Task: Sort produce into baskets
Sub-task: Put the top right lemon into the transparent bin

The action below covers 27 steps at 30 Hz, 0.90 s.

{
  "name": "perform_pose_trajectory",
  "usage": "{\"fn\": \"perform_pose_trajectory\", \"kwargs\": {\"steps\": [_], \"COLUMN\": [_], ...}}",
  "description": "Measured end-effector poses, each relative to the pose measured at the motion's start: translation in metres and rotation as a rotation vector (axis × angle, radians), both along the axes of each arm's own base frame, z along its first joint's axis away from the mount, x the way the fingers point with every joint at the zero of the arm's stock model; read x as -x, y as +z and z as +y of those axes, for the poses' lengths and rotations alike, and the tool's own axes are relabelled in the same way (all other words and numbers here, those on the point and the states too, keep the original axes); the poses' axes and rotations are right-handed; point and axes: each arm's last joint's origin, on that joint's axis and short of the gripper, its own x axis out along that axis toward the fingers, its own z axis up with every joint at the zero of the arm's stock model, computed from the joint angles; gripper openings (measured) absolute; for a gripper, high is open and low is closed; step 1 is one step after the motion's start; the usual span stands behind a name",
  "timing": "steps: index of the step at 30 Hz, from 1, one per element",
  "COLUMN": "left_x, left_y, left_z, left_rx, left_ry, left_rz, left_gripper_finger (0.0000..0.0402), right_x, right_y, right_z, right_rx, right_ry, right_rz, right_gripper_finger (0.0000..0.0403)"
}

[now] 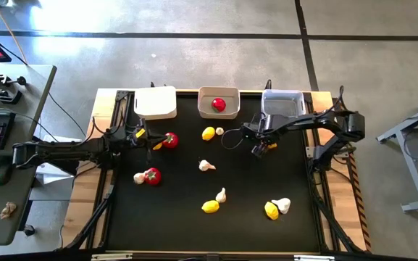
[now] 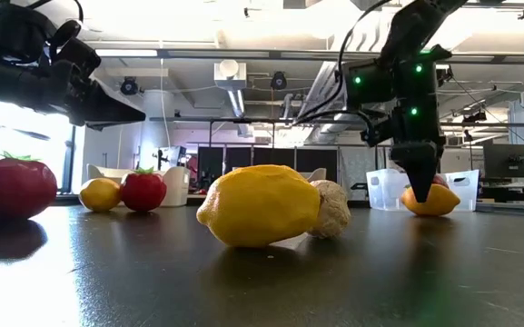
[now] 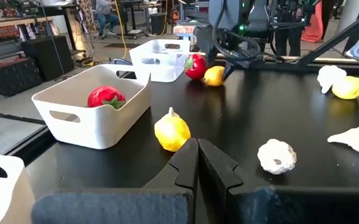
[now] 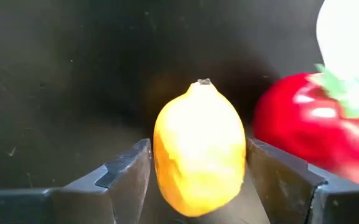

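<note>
straddling a lemon (image 4: pixel 199 149) on the black table (image 1: pixel 194 217) near the clear basket (image 1: pixel 282 102), the right gripper (image 4: pixel 198 180) is closed on it, the left gripper (image 3: pixel 198 163) shut; smooth, hard and likely light, it wants pinching across its middle.

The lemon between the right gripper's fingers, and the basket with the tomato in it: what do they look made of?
Lemon: probably moulded plastic or foam, matte yellow with a faint sheen, too even for real peel. Basket: opaque white plastic, smooth, thin-walled, with rounded corners and a cut-out handle.
</note>
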Motion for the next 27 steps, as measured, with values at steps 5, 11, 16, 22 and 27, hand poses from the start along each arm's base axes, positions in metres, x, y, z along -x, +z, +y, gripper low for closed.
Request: {"fn": "perform_pose_trajectory", "kwargs": {"steps": [5, 11, 16, 22, 27], "left_x": [0.000, 0.000, 0.000, 0.000, 0.000], "left_y": [0.000, 0.000, 0.000, 0.000, 0.000], "left_z": [0.000, 0.000, 0.000, 0.000, 0.000], "left_rx": [0.005, 0.007, 0.007, 0.007, 0.009], "left_ry": [0.001, 0.001, 0.001, -0.001, -0.001], "left_rz": [-0.002, -0.003, -0.003, -0.003, 0.002], "left_gripper_finger": [0.0000, 0.0000, 0.0000, 0.0000, 0.0000], "right_x": [-0.002, -0.006, -0.025, -0.034, -0.029], "right_y": [-0.007, -0.003, 0.025, 0.069, 0.100], "right_z": [0.001, 0.002, 0.004, -0.017, -0.047], "right_rx": [-0.047, -0.130, -0.192, -0.158, 0.011], "right_ry": [0.002, -0.006, 0.035, -0.016, 0.004], "right_rz": [0.021, -0.002, -0.092, -0.119, -0.075], "right_gripper_finger": [0.0244, 0.0211, 0.0203, 0.0201, 0.0200]}}
